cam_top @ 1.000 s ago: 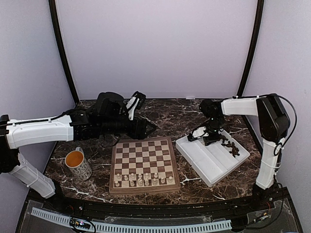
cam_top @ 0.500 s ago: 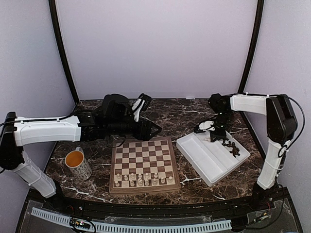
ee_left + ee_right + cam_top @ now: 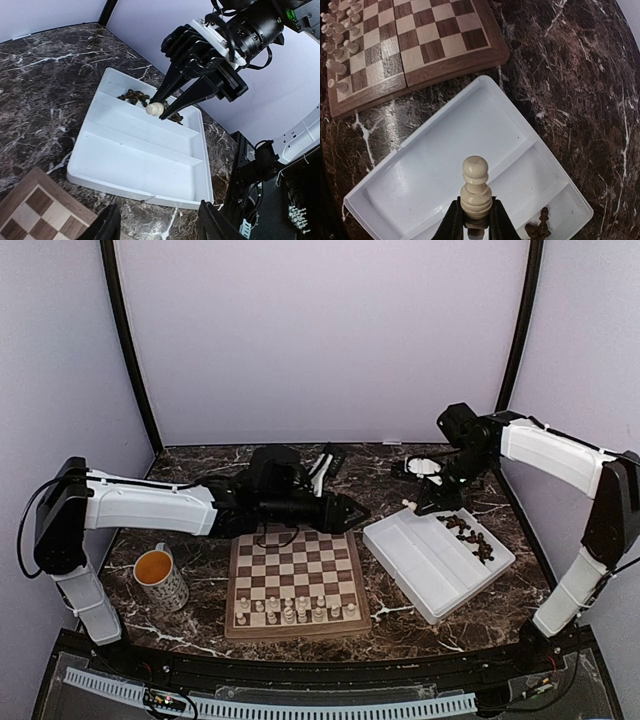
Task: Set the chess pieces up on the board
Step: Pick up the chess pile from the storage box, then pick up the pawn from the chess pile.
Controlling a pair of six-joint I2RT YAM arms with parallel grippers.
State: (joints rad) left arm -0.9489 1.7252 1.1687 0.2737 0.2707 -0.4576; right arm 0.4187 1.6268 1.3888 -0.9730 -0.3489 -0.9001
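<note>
1. Soft, even light fills all views; shadows are faint.
2. The white tray [image 3: 435, 150] carries a mild sheen.
3. The pale pawn [image 3: 475, 187] is sharp; the left gripper [image 3: 160, 222] at the frame's edge is blurred.

The right hand [image 3: 476, 219] hid the cream piece [image 3: 475, 187] at its base; dark pieces [image 3: 468, 535] in the tray [image 3: 425, 562] were perhaps too small to identify.

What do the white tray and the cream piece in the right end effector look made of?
White tray: likely moulded plastic, glossy, soft highlights on smooth rounded walls. Cream piece: probably turned wood, pale satin finish, ringed lathe profile; grain not discernible.
</note>
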